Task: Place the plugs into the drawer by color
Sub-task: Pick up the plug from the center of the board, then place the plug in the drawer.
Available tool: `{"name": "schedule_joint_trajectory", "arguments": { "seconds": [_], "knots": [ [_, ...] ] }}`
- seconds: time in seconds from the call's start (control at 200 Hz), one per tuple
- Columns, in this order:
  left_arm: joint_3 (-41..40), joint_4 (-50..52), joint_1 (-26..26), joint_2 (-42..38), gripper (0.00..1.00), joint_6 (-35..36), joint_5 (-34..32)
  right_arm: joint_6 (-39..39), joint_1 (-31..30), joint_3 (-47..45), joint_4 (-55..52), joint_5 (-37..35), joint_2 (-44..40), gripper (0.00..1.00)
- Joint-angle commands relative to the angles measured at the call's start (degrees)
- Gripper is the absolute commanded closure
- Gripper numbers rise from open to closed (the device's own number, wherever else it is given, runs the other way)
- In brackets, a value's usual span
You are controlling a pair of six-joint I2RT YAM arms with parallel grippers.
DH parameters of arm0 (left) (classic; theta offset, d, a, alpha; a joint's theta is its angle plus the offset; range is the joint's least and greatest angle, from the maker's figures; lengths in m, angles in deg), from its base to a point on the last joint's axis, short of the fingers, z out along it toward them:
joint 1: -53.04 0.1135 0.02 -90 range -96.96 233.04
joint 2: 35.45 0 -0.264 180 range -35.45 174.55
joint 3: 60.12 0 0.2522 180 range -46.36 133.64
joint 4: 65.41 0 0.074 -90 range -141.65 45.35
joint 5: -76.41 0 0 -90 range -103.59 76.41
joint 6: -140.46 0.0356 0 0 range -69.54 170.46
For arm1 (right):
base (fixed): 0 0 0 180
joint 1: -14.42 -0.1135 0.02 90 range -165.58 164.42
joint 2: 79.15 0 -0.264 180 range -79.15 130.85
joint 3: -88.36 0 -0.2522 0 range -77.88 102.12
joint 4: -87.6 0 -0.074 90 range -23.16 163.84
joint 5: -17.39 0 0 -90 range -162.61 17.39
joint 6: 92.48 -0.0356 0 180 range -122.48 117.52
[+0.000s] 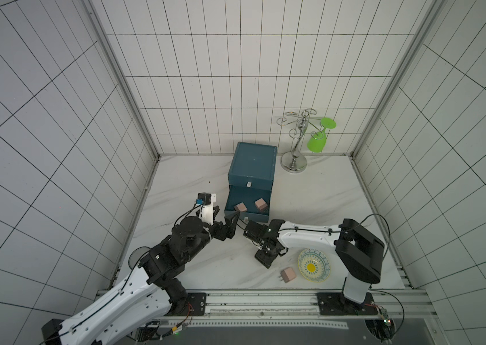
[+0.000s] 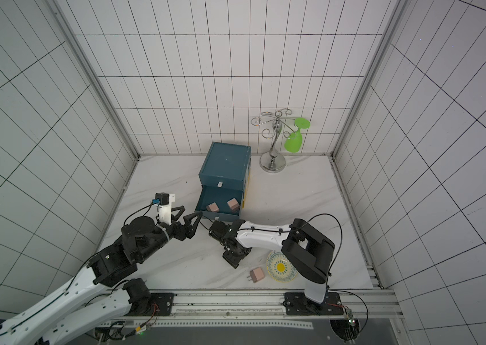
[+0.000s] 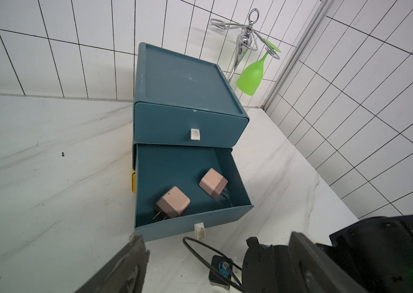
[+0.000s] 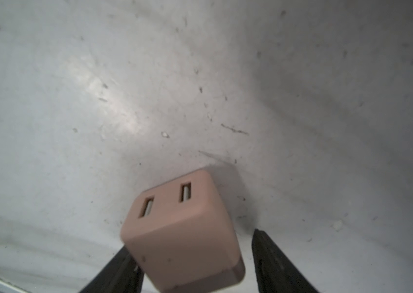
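The right gripper (image 4: 192, 242) is pointed down at the surface (image 1: 182, 185) with its jaws partly spread around a pinkish-beige plug (image 4: 180, 228). One finger (image 4: 116, 274) is set against the plug's side, while a strip of surface is seen between the plug and the other finger, so no grip is made. This plug is hidden under the gripper in both top views. Near the gripper, a second plug (image 1: 288, 274) of the same colour is laid on the surface just beside a patterned dish (image 1: 322, 274). The left gripper (image 1: 225, 215) is spread wide and empty, close to the near corner of the pulled-out lower drawer (image 3: 182, 170) on that arm's side. A third plug (image 3: 173, 201) and a fourth plug (image 3: 213, 183), both pinkish-beige, are laid inside that drawer, apart from each other. The upper drawer (image 3: 190, 124) of the blue cabinet (image 1: 252, 162) is shut. Beside the cabinet, by the back wall, a green glass (image 1: 315, 144) is hung upside down on a metal rack (image 1: 294, 162).
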Motion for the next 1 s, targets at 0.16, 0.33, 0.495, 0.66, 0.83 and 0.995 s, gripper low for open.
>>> {"name": "schedule_joint_trajectory", "arguments": {
  "seconds": [0.16,0.33,0.495,0.66,0.83,0.995],
  "knots": [
    [0.2,-0.2,0.0,-0.6,0.11,0.5,0.3,3.0,2.3,1.2,4.1,7.6,3.3,0.48],
    [0.2,-0.2,0.0,-0.4,0.10,0.7,-0.1,2.5,2.4,1.5,5.3,9.9,2.1,0.60],
    [0.5,0.7,0.1,-0.1,0.11,0.1,-1.4,-2.0,2.4,2.2,4.0,10.6,-6.6,0.77],
    [1.5,3.8,0.4,2.3,0.13,-2.8,-6.1,-9.0,4.4,5.5,3.3,12.4,-17.0,0.81],
    [1.2,3.1,1.0,4.0,0.15,-5.5,-5.4,-12.7,10.3,11.4,1.4,15.4,-17.2,0.80],
    [-0.4,1.0,3.3,5.0,0.16,-7.4,-1.8,-15.3,14.3,18.2,0.6,12.7,-12.0,0.80]
  ]
}}
